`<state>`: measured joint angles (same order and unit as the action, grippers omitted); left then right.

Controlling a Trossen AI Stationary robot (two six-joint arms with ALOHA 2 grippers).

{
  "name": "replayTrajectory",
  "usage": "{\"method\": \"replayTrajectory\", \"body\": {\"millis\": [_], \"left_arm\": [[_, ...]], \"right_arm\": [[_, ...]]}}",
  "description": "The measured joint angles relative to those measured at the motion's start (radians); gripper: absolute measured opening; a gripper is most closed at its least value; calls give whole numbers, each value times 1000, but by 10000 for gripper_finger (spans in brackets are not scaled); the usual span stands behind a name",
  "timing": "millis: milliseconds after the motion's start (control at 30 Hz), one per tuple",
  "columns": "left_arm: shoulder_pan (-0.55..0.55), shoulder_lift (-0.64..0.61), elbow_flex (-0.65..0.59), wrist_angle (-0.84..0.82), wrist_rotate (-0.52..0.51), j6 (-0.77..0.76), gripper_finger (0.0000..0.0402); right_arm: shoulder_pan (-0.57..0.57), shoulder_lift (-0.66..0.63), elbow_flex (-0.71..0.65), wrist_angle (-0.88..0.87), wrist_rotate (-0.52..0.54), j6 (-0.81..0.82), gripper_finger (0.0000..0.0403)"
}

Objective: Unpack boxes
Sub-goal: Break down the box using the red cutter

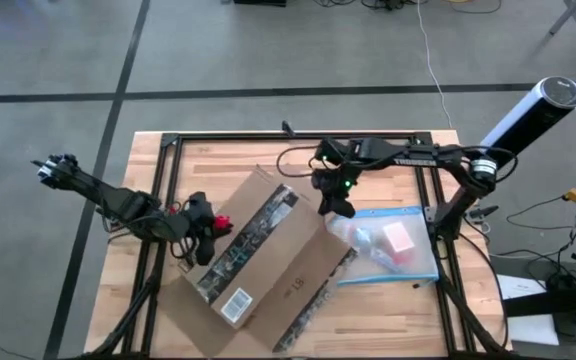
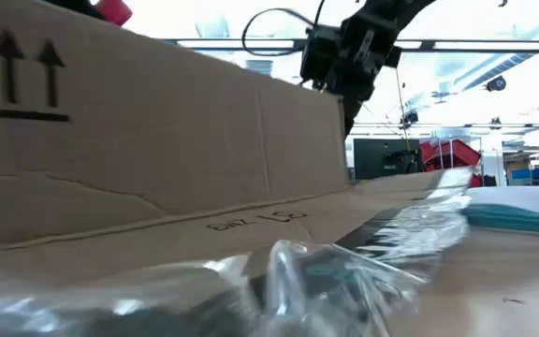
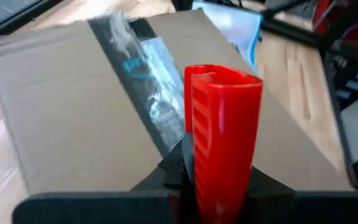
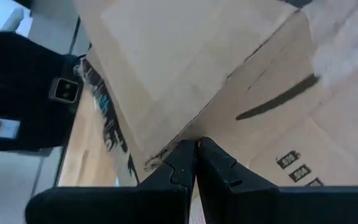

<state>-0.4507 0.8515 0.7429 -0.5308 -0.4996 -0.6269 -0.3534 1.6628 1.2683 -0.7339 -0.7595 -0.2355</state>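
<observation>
Corrugated box (image 1: 258, 255), left hand (image 1: 211, 226) gripping ribbed red tool (image 3: 222, 134), right hand (image 4: 196, 163) clenched.

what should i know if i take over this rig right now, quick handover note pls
Left end effector: shut on the red tool, at the box's left edge.
Right end effector: fingers shut, at the box's right corner, holding nothing that shows.
Box: flat on the table, tape strip along its top, one flap lying open.
Clear pouch: beside the box, right side.
Done: pouch out. Left: whether more is inside can't be told.
</observation>
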Motion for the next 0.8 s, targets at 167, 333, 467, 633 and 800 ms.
{"method": "replayTrajectory", "body": {"millis": [167, 333, 467, 633, 800], "left_arm": [[-1, 1, 16, 25, -10, -63, 29], [-6, 4, 47, 43, 115, -45, 29], [-13, 20, 50, 135, 230, -45, 29], [-36, 84, 49, 180, 281, -56, 29], [-39, 170, 48, 340, 306, -49, 29]], "right_arm": [[-51, -56, 0, 46, 137, -11, 0], [-144, -62, 0, 213, 158, 29, 0], [-185, -9, 1, 384, 157, 64, 0], [-192, 119, 58, 523, 147, 109, 0], [-176, 271, 213, 525, 92, 106, 0]]}}
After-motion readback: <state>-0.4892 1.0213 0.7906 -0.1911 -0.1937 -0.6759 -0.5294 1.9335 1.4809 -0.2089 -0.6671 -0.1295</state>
